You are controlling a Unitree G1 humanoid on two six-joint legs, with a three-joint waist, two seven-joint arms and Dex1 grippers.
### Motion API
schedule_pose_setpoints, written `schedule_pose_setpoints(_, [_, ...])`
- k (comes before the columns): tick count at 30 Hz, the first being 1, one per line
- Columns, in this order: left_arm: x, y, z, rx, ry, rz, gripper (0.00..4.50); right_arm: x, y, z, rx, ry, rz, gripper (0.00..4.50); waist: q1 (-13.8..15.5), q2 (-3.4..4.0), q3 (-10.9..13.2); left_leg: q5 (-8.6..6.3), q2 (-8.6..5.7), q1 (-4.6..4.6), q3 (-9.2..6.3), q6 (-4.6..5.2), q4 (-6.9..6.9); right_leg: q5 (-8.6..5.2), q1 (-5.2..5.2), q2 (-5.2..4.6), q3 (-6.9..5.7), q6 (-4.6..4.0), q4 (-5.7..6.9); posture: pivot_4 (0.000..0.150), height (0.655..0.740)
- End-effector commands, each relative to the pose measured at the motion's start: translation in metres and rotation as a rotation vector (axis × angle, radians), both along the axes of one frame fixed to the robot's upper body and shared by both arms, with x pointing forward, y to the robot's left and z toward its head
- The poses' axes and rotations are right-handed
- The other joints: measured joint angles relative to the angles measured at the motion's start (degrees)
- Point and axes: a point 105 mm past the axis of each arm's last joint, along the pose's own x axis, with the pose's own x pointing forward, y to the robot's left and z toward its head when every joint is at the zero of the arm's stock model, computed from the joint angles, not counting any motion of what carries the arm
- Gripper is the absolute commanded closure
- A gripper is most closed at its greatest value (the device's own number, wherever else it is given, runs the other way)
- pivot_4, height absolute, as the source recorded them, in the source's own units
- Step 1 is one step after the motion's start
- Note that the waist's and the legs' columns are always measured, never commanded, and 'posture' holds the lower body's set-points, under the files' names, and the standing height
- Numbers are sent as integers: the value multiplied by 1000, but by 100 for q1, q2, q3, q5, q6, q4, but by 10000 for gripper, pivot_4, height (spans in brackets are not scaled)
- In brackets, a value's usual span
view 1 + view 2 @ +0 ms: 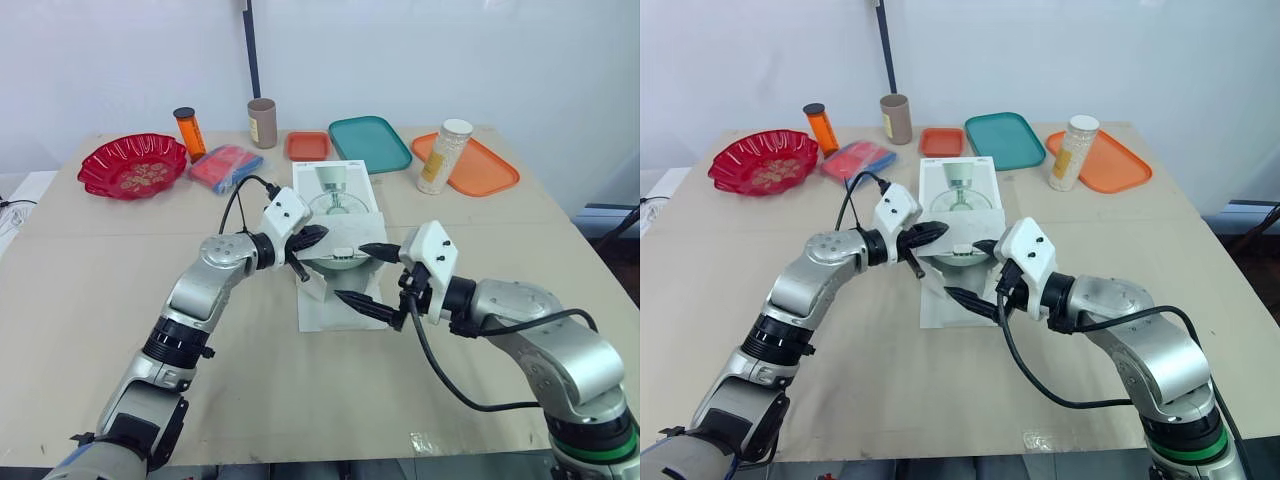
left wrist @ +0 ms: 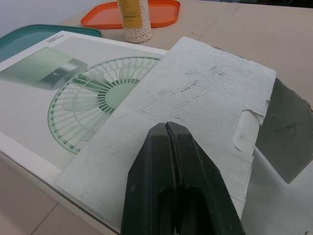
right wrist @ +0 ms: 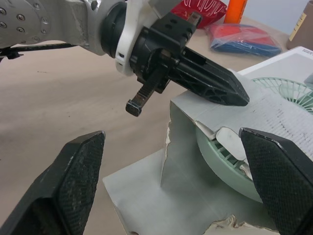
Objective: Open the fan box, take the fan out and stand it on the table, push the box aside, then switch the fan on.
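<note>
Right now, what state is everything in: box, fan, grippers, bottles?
Box: lying flat, near end open, flap folded back over its top.
Fan: inside the open end, partly showing, not out.
Left gripper: shut, tip at the flap.
Right gripper: open, at the open end.
Orange bottle: upright, capped.
Bead bottle: upright, capped, beside orange tray.

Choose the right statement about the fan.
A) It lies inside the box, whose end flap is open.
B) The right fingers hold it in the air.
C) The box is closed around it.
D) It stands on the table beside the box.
A: the green fan shows in the open end of the box, under the raised flap, facing the open right gripper.
</note>
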Motion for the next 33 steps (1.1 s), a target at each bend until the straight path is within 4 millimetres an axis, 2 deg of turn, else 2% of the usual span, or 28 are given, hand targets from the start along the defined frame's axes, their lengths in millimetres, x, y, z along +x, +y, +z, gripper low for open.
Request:
schedule_pose_setpoints(1, [-1, 0, -4, 35, 8, -7, 44683, -8, 6, 3, 11, -21, -9, 0, 1, 0, 0, 1, 0, 0, 0, -1, -1, 0, -1, 0, 0, 0, 0, 1500, 7400])
schedule_pose_setpoints(7, [-1, -2, -5, 41, 13, -14, 44683, -4, 6, -5, 4, -1, -47, 0, 1, 0, 0, -1, 0, 0, 0, 2, 0, 0, 0, 0, 0, 0, 0, 1500, 7400])
schedule_pose_setpoints(8, [-2, -1, -5, 41, 13, -14, 44996, -4, 6, -6, -2, -1, -50, 2431, 1, 0, 0, -1, 0, 0, 0, 2, 0, 0, 0, 0, 0, 0, 0, 1500, 7400])
schedule_pose_setpoints(10, [-2, -1, -4, 41, 14, -13, 45000, -5, 7, -8, -12, -3, -54, 7782, 1, 0, 0, -1, 0, 0, 0, 2, 0, 0, 0, 0, 0, 0, -1, 1500, 7400])
schedule_pose_setpoints(11, [-2, -1, -4, 42, 14, -12, 45000, -5, 7, -9, -12, -1, -58, 13387, 1, 0, 0, -1, 0, 0, 0, 2, 0, 0, 0, 0, 0, 0, -1, 1500, 7400])
schedule_pose_setpoints(12, [-2, 0, -4, 43, 14, -11, 45000, -5, 8, -9, -12, 1, -61, 15790, 1, 0, 0, -1, 0, 0, 0, 2, 0, 0, 0, 0, 0, 0, -1, 1500, 7400])
schedule_pose_setpoints(13, [-2, 0, -4, 42, 14, -10, 45000, -5, 8, -10, -14, 2, -62, 21187, 1, 0, 0, -1, 0, 0, 0, 1, -1, 0, 0, 0, 0, 0, -1, 1500, 7400])
schedule_pose_setpoints(15, [-2, 1, -4, 41, 13, -9, 45000, -6, 10, -12, -24, 2, -62, 28500, 1, 0, 0, -1, 0, 0, 0, 2, 0, 0, 0, 0, 0, 0, -1, 1500, 7400])
schedule_pose_setpoints(17, [-2, 1, -3, 38, 12, -8, 45000, -7, 14, -15, -29, 8, -66, 39372, 1, 1, -1, -1, 0, 0, 0, 2, 0, 0, 0, 0, 0, 0, 0, 1500, 7400])
schedule_pose_setpoints(19, [-2, 0, -3, 37, 12, -8, 45000, -5, 17, -20, -43, 10, -76, 44062, 1, 1, -1, -1, 0, 0, 0, 2, 0, 0, 0, 0, 0, 0, 0, 1500, 7400])
schedule_pose_setpoints(26, [-2, -1, -2, 33, 7, -13, 45000, 2, 20, -31, -55, 34, -151, 44062, 1, 1, -1, 0, 0, 0, 0, -1, 0, 0, 0, 0, 0, 0, -1, 1500, 7400])
schedule_pose_setpoints(33, [-4, -2, -2, 29, 6, -26, 45000, 14, 20, -33, -51, 28, -261, 44062, 0, 1, -2, 1, 0, 0, -1, -2, 0, 0, -1, 0, 0, 0, 0, 1500, 7400])
